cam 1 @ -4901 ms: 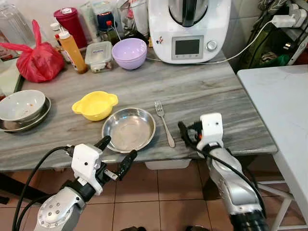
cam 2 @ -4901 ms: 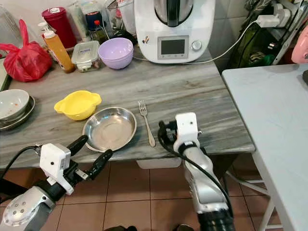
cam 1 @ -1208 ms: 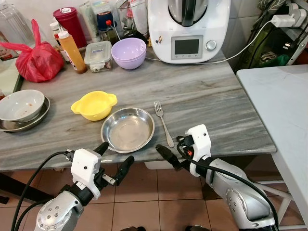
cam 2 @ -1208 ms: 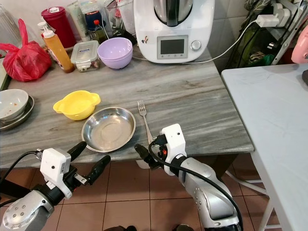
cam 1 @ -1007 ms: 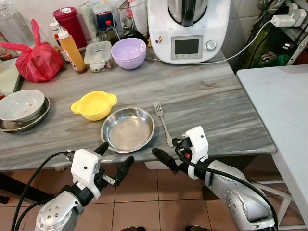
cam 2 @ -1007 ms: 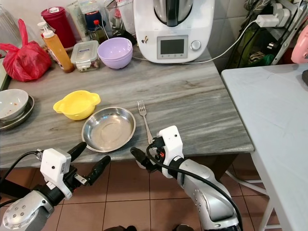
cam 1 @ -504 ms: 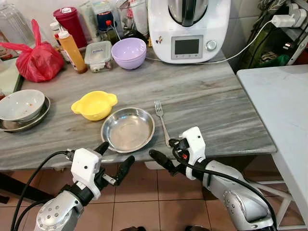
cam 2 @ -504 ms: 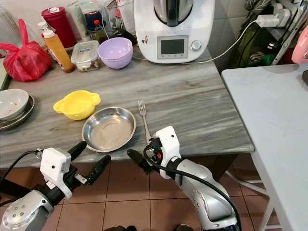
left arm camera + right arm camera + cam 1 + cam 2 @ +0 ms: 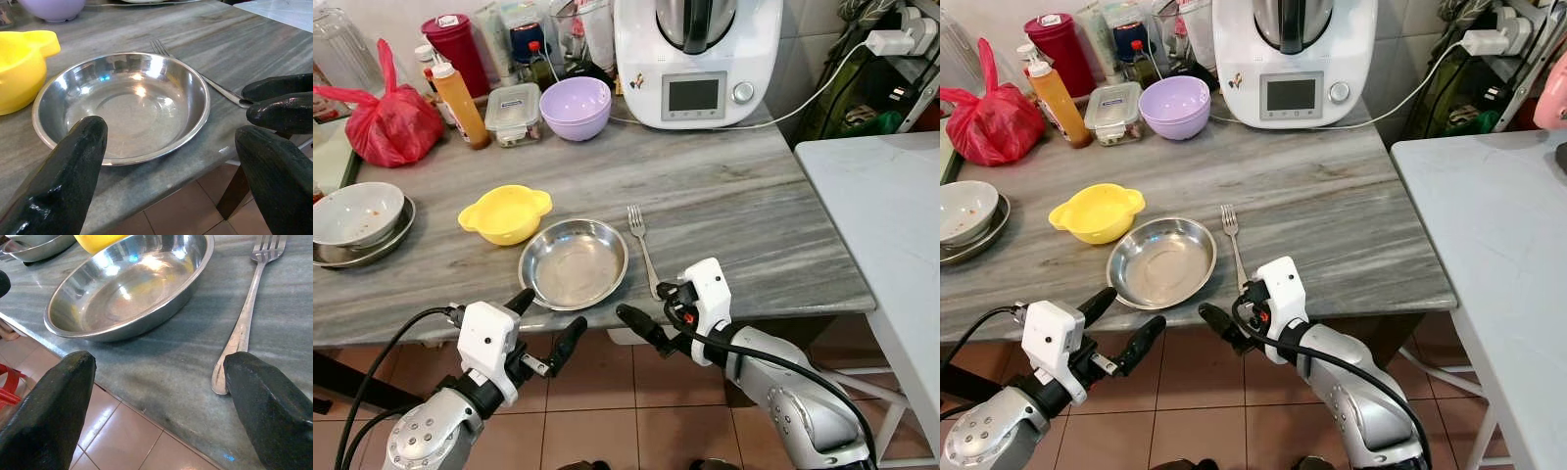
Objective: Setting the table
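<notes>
Here the right gripper (image 9: 161, 396) hangs spread at the table (image 9: 724, 196) edge, one finger by the fork's (image 9: 646, 253) handle end, which lies just right of the steel plate (image 9: 574, 264). The left gripper (image 9: 171, 166), also spread, faces the plate from in front of the edge. If the fork is the target, it lies flat on stone, so the fingers should straddle the handle low, close squarely, and avoid nudging the plate beside it.
</notes>
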Robot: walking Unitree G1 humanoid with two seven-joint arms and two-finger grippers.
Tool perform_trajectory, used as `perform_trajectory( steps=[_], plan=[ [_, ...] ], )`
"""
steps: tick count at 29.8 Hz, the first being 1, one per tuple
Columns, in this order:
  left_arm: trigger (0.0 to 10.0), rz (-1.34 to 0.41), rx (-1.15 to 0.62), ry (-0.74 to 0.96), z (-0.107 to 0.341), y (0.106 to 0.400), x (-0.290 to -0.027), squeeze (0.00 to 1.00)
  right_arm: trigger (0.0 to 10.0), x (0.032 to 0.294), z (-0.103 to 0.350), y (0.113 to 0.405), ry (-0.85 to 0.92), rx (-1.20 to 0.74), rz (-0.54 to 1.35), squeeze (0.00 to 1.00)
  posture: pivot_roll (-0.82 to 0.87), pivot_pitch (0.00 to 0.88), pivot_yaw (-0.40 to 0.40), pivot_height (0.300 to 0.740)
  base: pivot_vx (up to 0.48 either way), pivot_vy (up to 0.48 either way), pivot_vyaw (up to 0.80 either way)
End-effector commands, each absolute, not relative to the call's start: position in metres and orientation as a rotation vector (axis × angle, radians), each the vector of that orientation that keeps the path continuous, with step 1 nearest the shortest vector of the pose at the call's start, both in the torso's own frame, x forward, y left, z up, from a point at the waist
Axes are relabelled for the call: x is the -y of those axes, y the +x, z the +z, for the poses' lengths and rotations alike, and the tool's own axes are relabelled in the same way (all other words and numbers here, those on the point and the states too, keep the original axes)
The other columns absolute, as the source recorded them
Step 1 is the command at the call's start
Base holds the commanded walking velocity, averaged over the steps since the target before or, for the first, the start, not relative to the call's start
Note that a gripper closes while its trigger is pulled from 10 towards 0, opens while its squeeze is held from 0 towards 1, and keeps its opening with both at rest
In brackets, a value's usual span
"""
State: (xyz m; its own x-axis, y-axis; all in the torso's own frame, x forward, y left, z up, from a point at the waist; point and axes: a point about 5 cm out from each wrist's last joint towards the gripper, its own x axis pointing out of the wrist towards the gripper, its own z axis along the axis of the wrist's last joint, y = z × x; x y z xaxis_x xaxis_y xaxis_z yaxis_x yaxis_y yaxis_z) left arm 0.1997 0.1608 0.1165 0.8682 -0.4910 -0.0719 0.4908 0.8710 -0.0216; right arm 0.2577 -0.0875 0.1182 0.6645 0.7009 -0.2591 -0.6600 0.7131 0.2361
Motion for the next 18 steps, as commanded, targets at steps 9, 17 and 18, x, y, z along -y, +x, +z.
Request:
perform_trajectory(
  steps=[9, 17, 18],
  plan=[
    [10.0, -0.497, -0.071, -0.002, 0.115, 0.202, -0.167, 0.00, 10.0, 0.108, 0.158, 0.253, -0.021, 0.002, 0.673, 0.00, -0.06, 0.126, 0.123, 0.740, 0.000, 0.000, 0.00],
    [10.0, -0.498, -0.069, -0.001, 0.113, 0.202, -0.170, 0.00, 10.0, 0.113, 0.161, 0.256, -0.029, 0.038, 0.623, 0.00, -0.06, 0.121, 0.122, 0.740, 0.000, 0.000, 0.00],
    [10.0, -0.492, -0.062, 0.005, 0.114, 0.202, -0.170, 0.00, 10.0, 0.113, 0.163, 0.256, -0.032, 0.054, 0.609, 0.00, -0.06, 0.120, 0.121, 0.740, 0.000, 0.000, 0.00]
  ],
)
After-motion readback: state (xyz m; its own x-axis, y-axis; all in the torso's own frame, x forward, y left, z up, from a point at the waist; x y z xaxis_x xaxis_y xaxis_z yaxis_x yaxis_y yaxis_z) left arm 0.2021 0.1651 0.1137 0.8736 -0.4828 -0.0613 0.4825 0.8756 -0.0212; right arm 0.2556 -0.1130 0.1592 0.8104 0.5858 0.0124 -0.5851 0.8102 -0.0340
